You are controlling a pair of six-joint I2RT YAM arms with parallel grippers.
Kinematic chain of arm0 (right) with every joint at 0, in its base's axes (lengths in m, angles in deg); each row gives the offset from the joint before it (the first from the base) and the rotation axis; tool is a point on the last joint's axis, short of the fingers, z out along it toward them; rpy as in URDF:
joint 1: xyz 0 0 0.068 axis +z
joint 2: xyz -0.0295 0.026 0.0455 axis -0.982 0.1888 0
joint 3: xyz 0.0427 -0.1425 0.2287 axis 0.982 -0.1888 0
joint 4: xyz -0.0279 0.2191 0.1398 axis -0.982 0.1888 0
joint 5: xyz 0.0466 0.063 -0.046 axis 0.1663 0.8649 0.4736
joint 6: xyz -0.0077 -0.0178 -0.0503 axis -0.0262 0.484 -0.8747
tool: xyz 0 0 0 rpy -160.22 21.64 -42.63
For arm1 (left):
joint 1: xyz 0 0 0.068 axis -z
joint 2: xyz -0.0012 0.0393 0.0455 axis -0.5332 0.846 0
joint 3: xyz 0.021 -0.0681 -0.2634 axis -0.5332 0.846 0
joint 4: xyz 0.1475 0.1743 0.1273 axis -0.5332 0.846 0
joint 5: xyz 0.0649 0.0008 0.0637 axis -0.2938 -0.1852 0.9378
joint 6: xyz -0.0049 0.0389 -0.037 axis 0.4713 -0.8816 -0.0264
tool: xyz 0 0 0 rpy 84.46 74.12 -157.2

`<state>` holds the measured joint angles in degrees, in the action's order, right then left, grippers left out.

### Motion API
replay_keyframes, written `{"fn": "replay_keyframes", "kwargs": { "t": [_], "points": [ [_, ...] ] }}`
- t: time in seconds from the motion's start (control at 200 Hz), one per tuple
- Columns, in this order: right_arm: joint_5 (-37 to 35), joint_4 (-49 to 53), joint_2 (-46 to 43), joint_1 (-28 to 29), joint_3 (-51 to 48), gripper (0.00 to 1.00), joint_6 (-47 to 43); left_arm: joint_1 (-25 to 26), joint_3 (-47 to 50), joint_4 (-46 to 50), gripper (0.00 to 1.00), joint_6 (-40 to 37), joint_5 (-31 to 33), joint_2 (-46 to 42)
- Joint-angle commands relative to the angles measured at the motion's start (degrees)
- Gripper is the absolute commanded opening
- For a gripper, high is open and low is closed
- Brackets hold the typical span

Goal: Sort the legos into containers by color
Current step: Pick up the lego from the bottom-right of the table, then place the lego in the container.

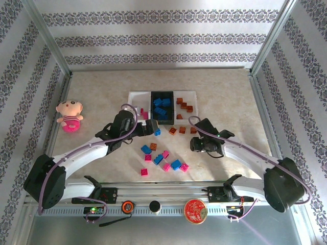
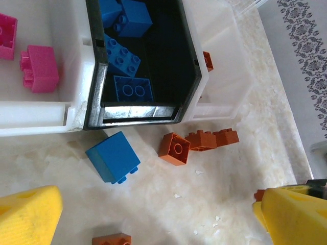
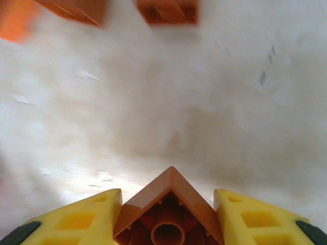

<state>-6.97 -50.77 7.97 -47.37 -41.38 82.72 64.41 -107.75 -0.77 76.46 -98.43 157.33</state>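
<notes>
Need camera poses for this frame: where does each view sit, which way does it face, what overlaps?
Top external: above and behind the robot, looking down on the table; shows left arm, right arm, left gripper, right gripper.
Left wrist: on the left arm, facing down at the black tray of blue legos; own yellow fingers spread.
Right wrist: low over the table, facing forward-down; own fingers flank an orange-brown lego.
Shared: top external and left wrist both see the black tray.

A lab test cell: table enclosed by wallpapered panels and metal posts.
</notes>
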Motion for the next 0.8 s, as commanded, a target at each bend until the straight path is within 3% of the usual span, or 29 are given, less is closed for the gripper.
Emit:
{"fn": "replay_keyframes", "kwargs": {
  "t": [0.0, 0.275, 0.52, 0.695, 0.795],
  "points": [
    [0.89, -0.87, -1.56, 0.4, 6.66, 0.38, -4.02, 0.42, 1.03, 2.97, 1.0, -0.84, 1.17, -2.5],
    [-1.13, -9.13, 14.36, -3.13, 21.24, 0.39, -8.38, 0.41, 3.3, 7.16, 1.0, -0.64, 2.31, -7.3],
    [-3.02, -10.48, 28.82, -6.56, 31.75, 0.39, -9.16, 0.4, 5.8, 11.31, 1.0, 0.02, 3.78, -10.77],
    [-2.7, -10.56, 34.93, -6.93, 37.18, 0.59, -8.94, 0.38, 6.44, 14.87, 1.0, 0.05, 4.83, -12.3],
    [-2.1, -10.8, 35.55, -7.13, 38.17, 0.63, -8.6, 0.35, 7.03, 16.19, 1.0, 0.07, 5.47, -12.91]
  ]
}}
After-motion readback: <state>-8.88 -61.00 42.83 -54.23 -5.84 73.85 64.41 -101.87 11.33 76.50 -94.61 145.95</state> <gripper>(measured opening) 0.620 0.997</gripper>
